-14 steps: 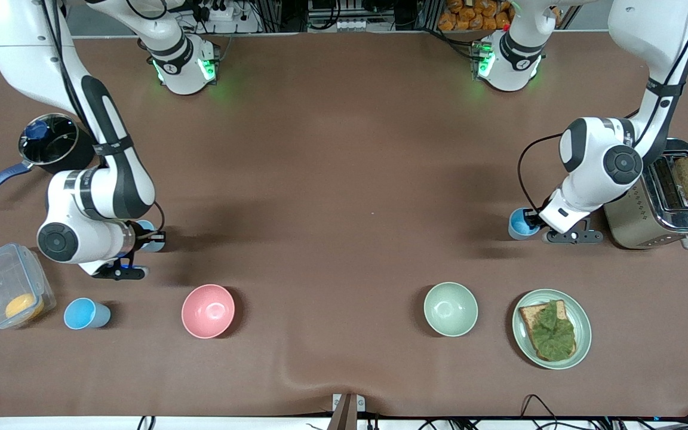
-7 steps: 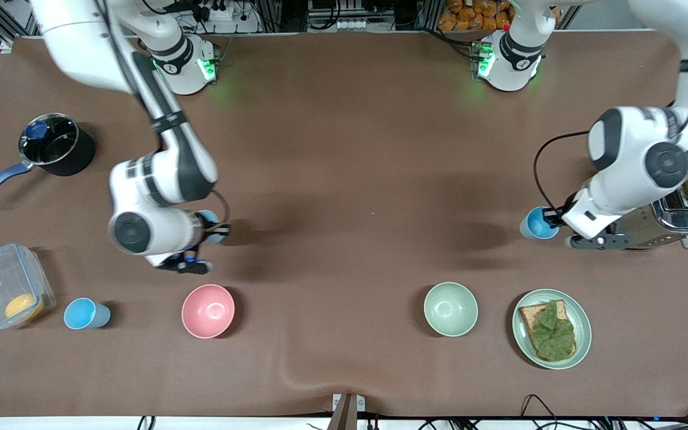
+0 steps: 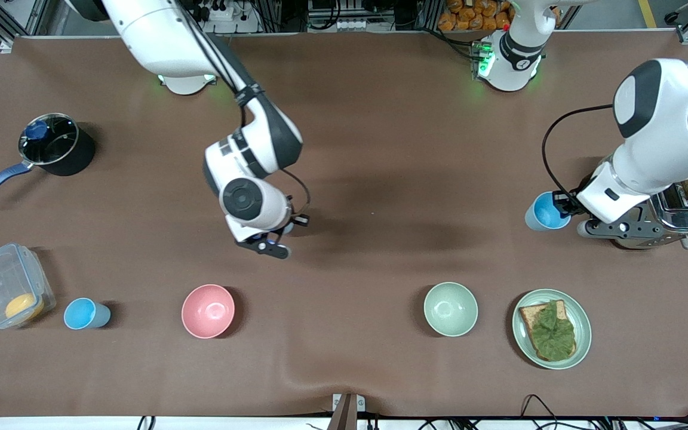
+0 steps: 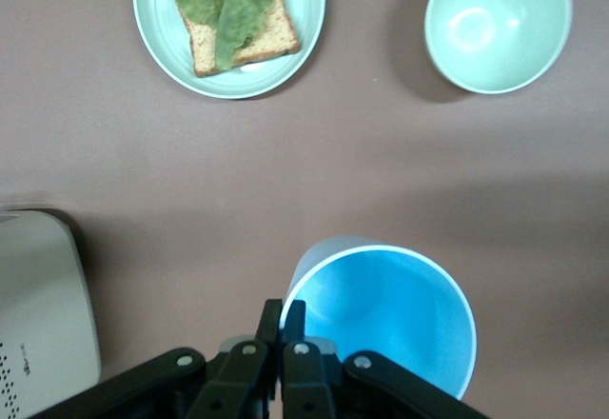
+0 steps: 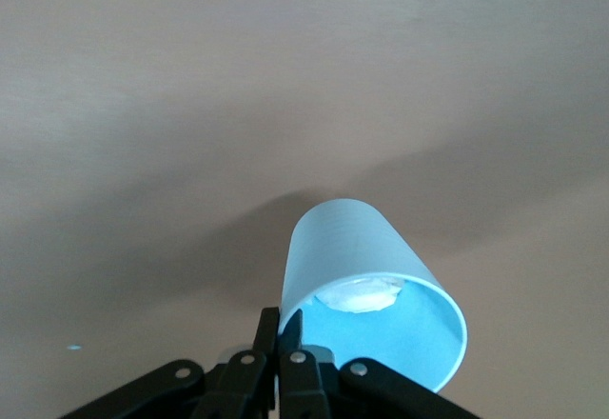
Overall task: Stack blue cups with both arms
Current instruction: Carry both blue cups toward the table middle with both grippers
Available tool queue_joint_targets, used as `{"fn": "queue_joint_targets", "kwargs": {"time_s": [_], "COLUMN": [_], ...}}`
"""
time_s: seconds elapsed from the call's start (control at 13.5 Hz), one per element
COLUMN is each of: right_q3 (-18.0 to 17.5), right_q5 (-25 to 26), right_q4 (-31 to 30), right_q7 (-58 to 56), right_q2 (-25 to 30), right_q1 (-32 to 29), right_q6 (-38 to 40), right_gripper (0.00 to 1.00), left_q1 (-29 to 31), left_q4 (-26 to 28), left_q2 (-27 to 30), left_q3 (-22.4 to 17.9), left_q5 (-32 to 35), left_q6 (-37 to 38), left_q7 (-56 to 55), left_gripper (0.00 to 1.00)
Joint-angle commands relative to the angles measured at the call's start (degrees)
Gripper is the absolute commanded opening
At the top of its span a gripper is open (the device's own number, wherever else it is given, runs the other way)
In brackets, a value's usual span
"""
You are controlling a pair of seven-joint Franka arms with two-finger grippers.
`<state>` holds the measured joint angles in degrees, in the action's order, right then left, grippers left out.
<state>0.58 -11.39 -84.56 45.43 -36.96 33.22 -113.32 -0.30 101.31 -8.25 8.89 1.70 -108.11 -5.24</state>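
Observation:
My left gripper (image 3: pixel 561 203) is shut on the rim of a blue cup (image 3: pixel 544 212) with a bright sky-blue inside and holds it in the air beside the toaster. In the left wrist view the fingers (image 4: pixel 283 319) pinch the wall of this cup (image 4: pixel 385 314). My right gripper (image 3: pixel 294 222) is shut on a second blue cup (image 5: pixel 366 290), held tilted over the middle of the table. In the front view this cup is almost hidden under the wrist. In the right wrist view the fingers (image 5: pixel 283 329) pinch its rim. A third blue cup (image 3: pixel 85 313) stands on the table beside a clear container.
A pot (image 3: pixel 52 145) with a blue handle and a clear container (image 3: pixel 5 286) are at the right arm's end. A pink bowl (image 3: pixel 208 310), a green bowl (image 3: pixel 450 309) and a plate with bread and lettuce (image 3: pixel 551 328) lie nearer the front camera. A toaster (image 3: pixel 672 212) stands under the left arm.
My right arm has carried its cup from the right arm's end to over the middle of the table. My left arm has risen a lot with its cup.

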Motion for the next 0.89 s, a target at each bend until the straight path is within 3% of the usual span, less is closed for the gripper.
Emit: {"fn": "queue_joint_targets", "kwargs": {"time_s": [0.0,0.22,0.52,0.59,0.67,0.74,0.81], "right_q3": [0.56,0.56,0.56,0.56,0.56,0.56,0.56], "right_q5": [-1.18,-1.27,-1.18,-1.27,-1.27,-1.18,-1.18], "right_q4": [2.12,2.21,2.12,2.21,2.21,2.21,2.64], "right_q7": [2.72,2.82,2.91,2.99,2.82,2.30,2.20], "right_q2": [-1.89,-2.85,-4.26,-4.35,-4.35,-4.09,-3.83], "right_q1": [2.28,3.42,3.95,4.04,3.87,3.87,3.69], "right_q6": [-3.12,-7.35,-8.50,-8.85,-8.85,-8.85,-8.85], "right_gripper": [0.00,0.00,0.00,0.20,0.65,1.00,1.00], "left_q1": [0.12,-0.23,-0.49,-0.50,-0.50,-1.10,-2.42], "left_q4": [-4.88,-6.73,-9.63,-10.60,-10.69,-10.87,-12.17], "left_q2": [-0.80,-0.97,-2.37,-3.16,-3.78,-4.57,-5.54], "left_q3": [1.83,2.62,8.06,9.99,11.40,12.55,12.90], "left_q5": [0.15,-5.46,-6.09,-6.09,-6.01,-6.01,-6.01], "left_q6": [5.09,6.94,8.09,8.18,8.09,8.09,8.09], "left_q7": [-1.88,-5.55,-18.19,-21.79,-25.22,-28.65,-31.73], "left_gripper": [0.00,0.00,0.00,0.00,0.00,0.00,0.00]}}
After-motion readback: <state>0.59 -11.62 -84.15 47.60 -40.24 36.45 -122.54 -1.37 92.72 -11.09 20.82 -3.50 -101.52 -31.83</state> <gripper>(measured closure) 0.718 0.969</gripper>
